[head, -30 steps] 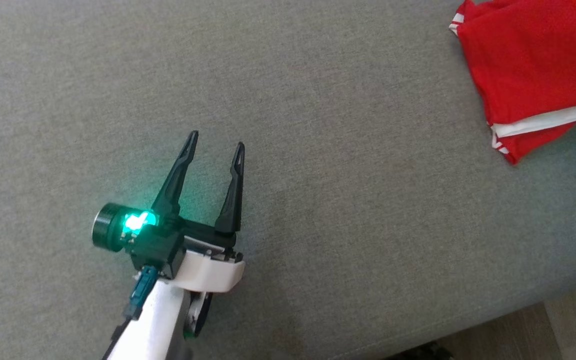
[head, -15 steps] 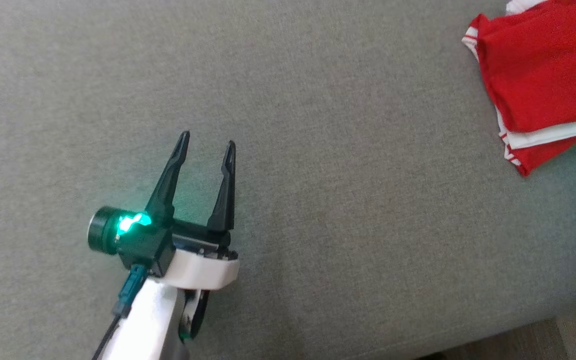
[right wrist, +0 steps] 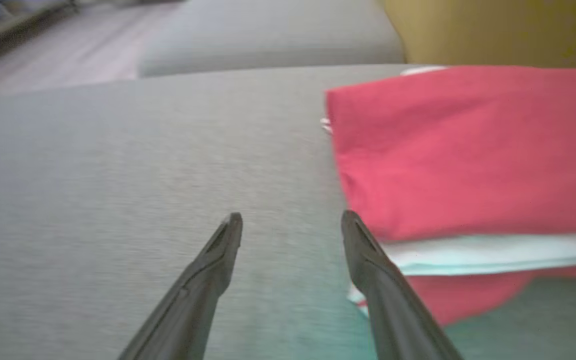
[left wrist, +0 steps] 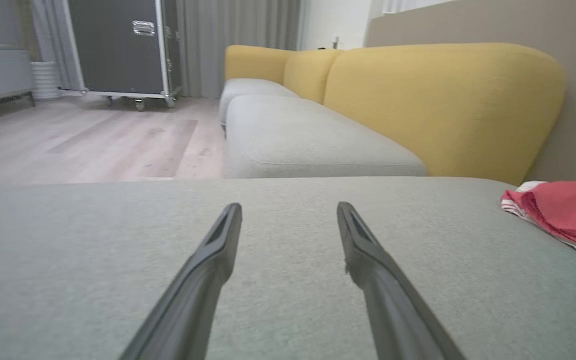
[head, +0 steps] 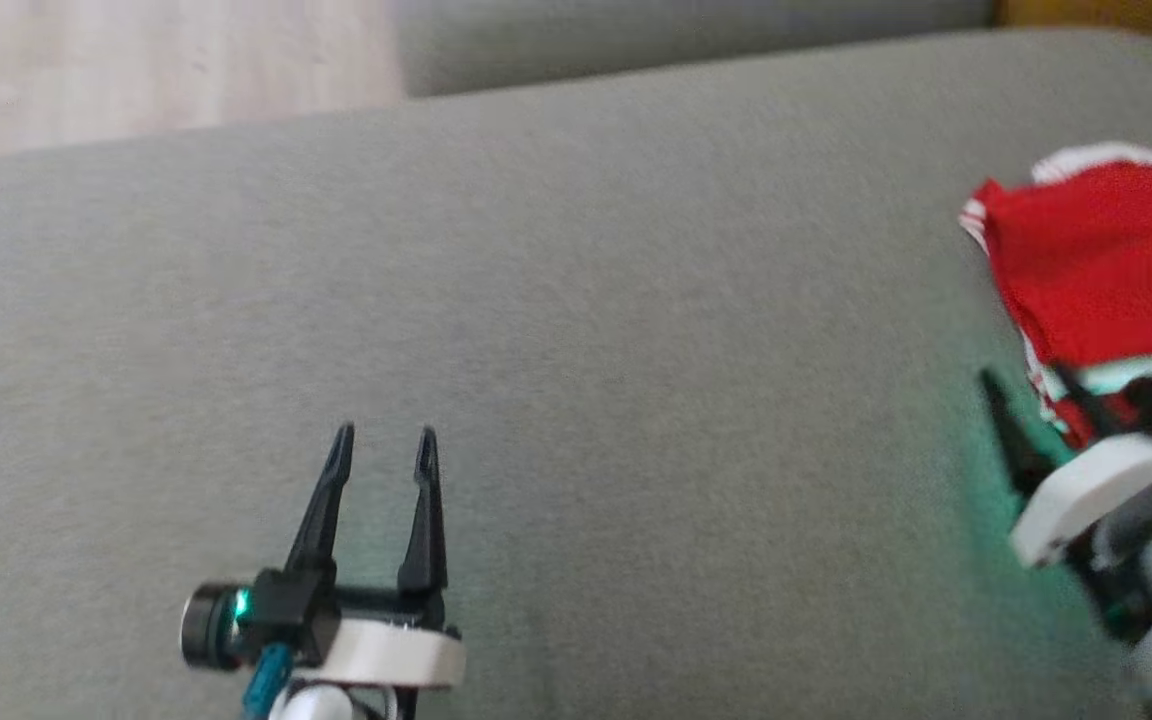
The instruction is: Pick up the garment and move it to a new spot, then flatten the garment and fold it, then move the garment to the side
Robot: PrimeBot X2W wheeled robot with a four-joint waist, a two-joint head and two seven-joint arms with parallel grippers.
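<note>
The garment (head: 1106,270) is a folded red piece with white trim, lying at the right end of the grey cushion (head: 586,300); it also appears in the left wrist view as the garment (left wrist: 563,212) and in the right wrist view as the garment (right wrist: 468,150). My right gripper (head: 1031,385) is open at the garment's near left corner, its right finger beside the folded edge with nothing between the jaws; the right gripper (right wrist: 293,220) looks the same from its own wrist. My left gripper (head: 383,442) is open over bare cushion at the lower left, also seen as the left gripper (left wrist: 289,210).
Pale wood floor (head: 156,70) lies beyond the cushion's far edge. A second grey seat (left wrist: 298,135) with yellow backrests (left wrist: 443,100) runs onward, and a dark wheeled case (left wrist: 123,50) stands by curtains across the room.
The camera has tilted up, bringing the cushion's far edge and floor into view. My right gripper has come into view at the garment's near corner, open. The left gripper stays open.
</note>
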